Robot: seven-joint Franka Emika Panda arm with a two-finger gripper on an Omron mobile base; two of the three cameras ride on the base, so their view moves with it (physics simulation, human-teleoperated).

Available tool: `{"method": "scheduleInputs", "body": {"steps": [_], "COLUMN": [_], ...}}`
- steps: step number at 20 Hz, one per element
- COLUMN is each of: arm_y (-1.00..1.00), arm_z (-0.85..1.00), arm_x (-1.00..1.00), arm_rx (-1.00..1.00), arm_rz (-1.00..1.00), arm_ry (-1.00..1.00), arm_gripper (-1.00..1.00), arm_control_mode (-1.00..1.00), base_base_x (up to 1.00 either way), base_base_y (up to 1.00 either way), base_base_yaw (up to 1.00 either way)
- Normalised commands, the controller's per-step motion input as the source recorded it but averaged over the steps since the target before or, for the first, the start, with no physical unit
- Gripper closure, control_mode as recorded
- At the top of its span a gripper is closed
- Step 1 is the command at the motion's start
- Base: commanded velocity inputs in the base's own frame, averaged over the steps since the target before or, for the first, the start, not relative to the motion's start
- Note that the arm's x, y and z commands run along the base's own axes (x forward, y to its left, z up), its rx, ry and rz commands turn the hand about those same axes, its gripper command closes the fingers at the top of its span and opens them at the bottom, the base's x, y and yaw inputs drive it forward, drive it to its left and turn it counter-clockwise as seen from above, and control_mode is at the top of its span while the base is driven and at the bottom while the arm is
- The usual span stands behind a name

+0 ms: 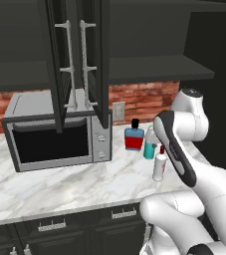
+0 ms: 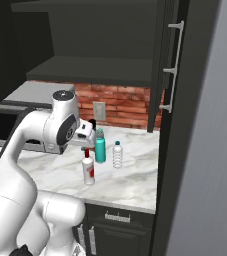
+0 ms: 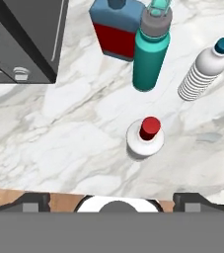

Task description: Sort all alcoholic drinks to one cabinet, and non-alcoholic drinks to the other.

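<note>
Seen from above in the hand view, the slim white bottle [image 3: 144, 141] with its red cap stands upright on the marble counter, just ahead of my open gripper [image 3: 113, 201], whose fingertips [image 3: 32, 202] are spread wide and hold nothing. Beyond it stand the teal bottle [image 3: 150, 54], the squat blue red-labelled bottle [image 3: 114, 30] and the clear ribbed bottle [image 3: 201, 73]. From the right base view my gripper [image 2: 87, 143] hovers over the white bottle [image 2: 88, 171]. Both black wall cabinets hang open above, with a door [image 1: 58, 64] at the left and a dark shelf [image 1: 149, 69].
A steel microwave [image 1: 55, 132] fills the counter's left part, under the two open doors [image 1: 98, 60]. A wall outlet [image 1: 118, 111] sits on the brick backsplash. In the right base view another open door [image 2: 171, 65] hangs close to the right of the bottles.
</note>
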Motion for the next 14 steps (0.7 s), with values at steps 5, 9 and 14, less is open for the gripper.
{"method": "scheduleInputs", "body": {"steps": [5,9,14], "arm_y": [-0.09,-0.14,-0.07], "arm_z": [-0.37,-0.45,-0.42], "arm_x": [-0.05,0.01,0.07], "arm_rx": [-0.05,-0.10,-0.10], "arm_rz": [0.00,0.00,0.00], "arm_ry": [0.00,0.00,0.00], "arm_gripper": [-1.00,-1.00,-1.00], "arm_control_mode": [-1.00,-1.00,-1.00], "base_base_x": [0.00,0.00,0.00], "base_base_y": [0.00,0.00,0.00], "base_base_yaw": [0.00,0.00,0.00]}}
